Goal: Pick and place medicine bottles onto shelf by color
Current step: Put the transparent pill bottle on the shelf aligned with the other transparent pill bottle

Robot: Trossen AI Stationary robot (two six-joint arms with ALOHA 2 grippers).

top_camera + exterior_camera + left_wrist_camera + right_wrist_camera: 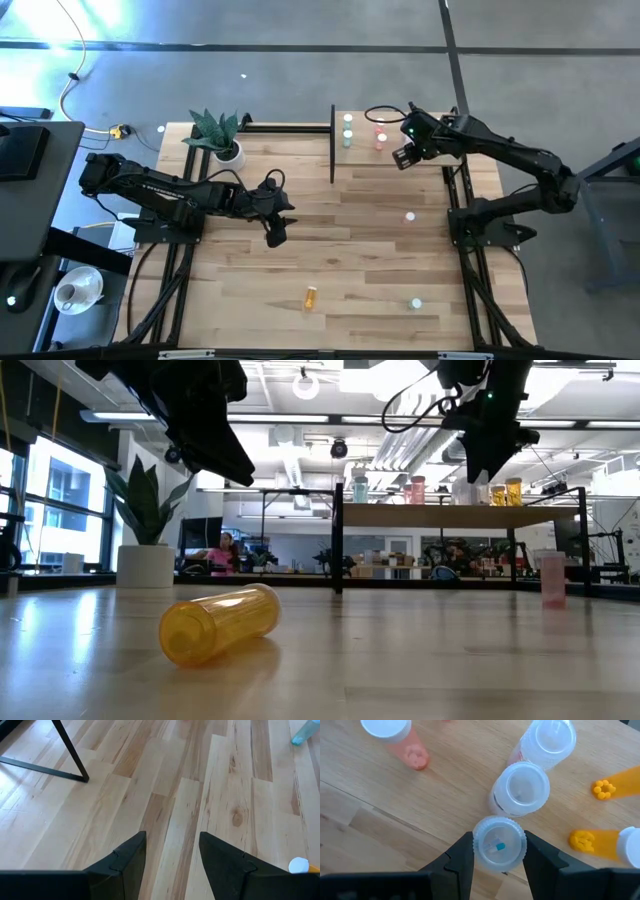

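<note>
My right gripper (499, 865) hangs over the near edge of the shelf (362, 148) and is shut on a clear medicine bottle (499, 844) that has a white cap and a blue pill inside. Just beyond it, two more clear bottles (520, 790) stand on the shelf board. A pink one (395, 735) and two orange ones (600, 840) are there too. My left gripper (172, 855) is open above bare table planks at the middle left (275, 225). An orange bottle (220, 622) lies on its side on the table. My right gripper pinches the clear bottle between its two fingers at the sides of its cap (476, 845). The fingers come steeply from above, and the cap faces up toward the wrist camera. Whether the bottle's base touches the shelf is hidden by the bottle itself.
Green bottles (348, 128) and red bottles (380, 135) stand at the shelf's far left. On the table are a pink bottle (409, 215) and a teal one (416, 302). A potted plant (228, 150) stands at the far left. The shelf's black post (332, 145) rises at its left end.
</note>
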